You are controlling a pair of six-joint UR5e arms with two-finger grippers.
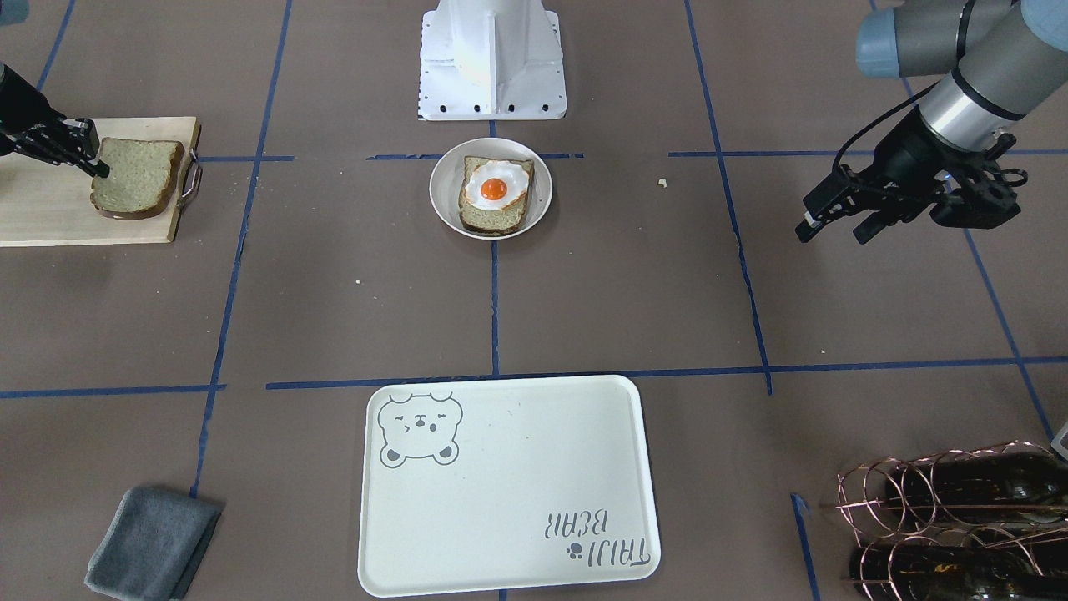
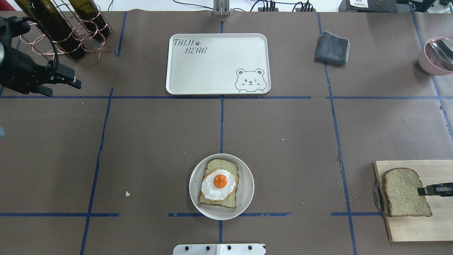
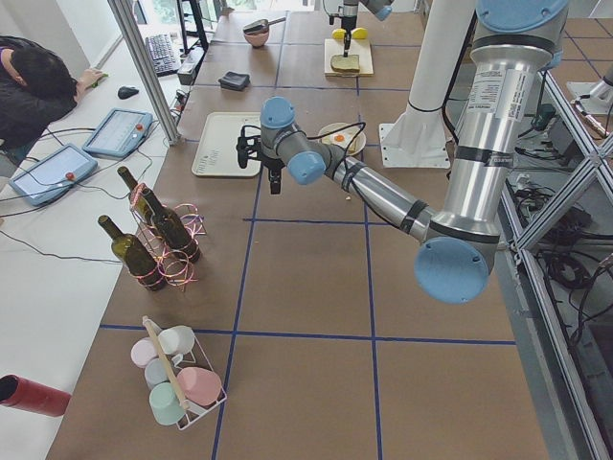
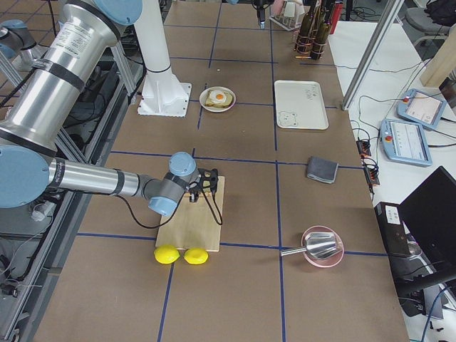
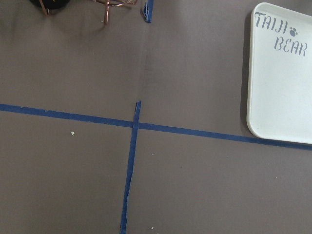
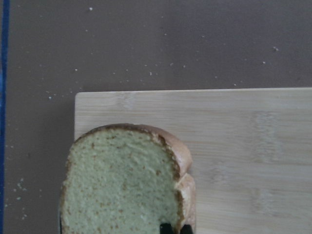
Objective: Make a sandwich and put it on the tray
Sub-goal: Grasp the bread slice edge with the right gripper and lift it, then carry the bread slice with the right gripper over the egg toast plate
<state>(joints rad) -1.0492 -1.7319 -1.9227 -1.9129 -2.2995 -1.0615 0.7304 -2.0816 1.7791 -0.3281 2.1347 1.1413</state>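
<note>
From my console the sandwich is about half built: one bread slice (image 2: 220, 164) lies in the white plate (image 2: 248, 184) near the robot's base, with the egg (image 2: 219, 184) on top of it. The second slice (image 2: 403, 193) lies flat on the wooden board (image 2: 417, 226), far off on the robot's right. The right fingers (image 2: 423, 191) sit at that slice's crust edge and straddle it, but I cannot tell whether they are pinching it yet. The left fingers (image 1: 834, 219) hang spread and empty above the desk (image 2: 283, 141), well away from the food. The tray (image 2: 216, 63) has nothing on it. As I read it, capping the egg and carrying the stack to the tray remain.
</note>
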